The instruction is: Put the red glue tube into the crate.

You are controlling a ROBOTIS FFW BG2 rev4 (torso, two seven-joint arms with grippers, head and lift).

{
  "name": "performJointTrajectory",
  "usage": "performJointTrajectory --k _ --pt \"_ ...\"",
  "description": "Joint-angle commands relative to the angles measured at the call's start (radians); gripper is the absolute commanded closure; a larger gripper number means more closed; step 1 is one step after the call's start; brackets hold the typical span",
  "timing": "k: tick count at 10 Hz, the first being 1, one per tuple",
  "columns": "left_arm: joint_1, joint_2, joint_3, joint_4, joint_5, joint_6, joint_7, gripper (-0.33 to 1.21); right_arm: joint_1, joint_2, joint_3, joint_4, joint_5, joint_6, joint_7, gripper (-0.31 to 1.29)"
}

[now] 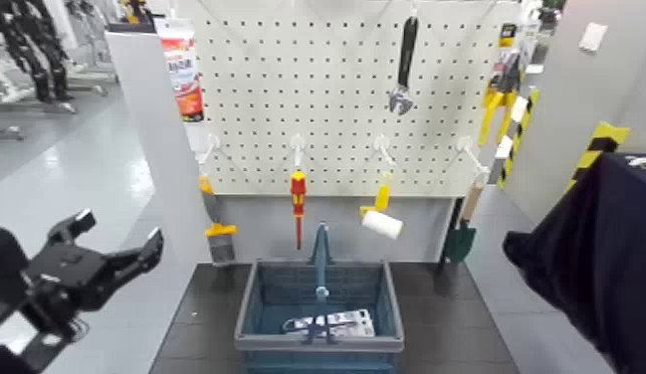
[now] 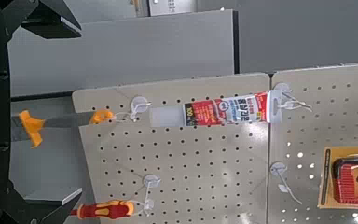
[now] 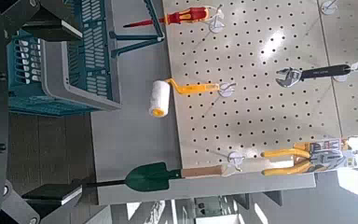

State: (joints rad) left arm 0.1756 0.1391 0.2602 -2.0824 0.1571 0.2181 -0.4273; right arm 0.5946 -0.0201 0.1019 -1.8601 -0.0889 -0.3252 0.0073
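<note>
Pickup and crating undone: glue tube [image 2: 228,110] on pegboard [image 1: 336,109], open left gripper [image 1: 122,226] beside it, open right gripper [image 3: 80,112] near crate [image 1: 320,343].

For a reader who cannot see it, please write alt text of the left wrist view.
A red and white glue tube hangs from a hook on a pegboard, between the open fingers of the robot's left gripper and a red-and-yellow boxed item. Nearer the gripper are an orange-handled scraper and a red-and-yellow screwdriver handle.

The head view crops the crate [image 1: 321,344] below.
</note>
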Motion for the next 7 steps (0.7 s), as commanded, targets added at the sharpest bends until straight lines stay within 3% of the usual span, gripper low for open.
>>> performJointTrajectory --k 1,7 --pt "-0.096 0.042 0.027 0.044 0.055 0.06 -0.053 0.12 -0.004 0.0 0.001 0.001 -0.002 0.002 0.003 0.15" --pt "-0.297 0.1 -0.001 0.18 0.114 0.099 -0.186 0.15 -0.018 -0.001 0.005 0.004 -0.008 0.012 0.014 0.15"
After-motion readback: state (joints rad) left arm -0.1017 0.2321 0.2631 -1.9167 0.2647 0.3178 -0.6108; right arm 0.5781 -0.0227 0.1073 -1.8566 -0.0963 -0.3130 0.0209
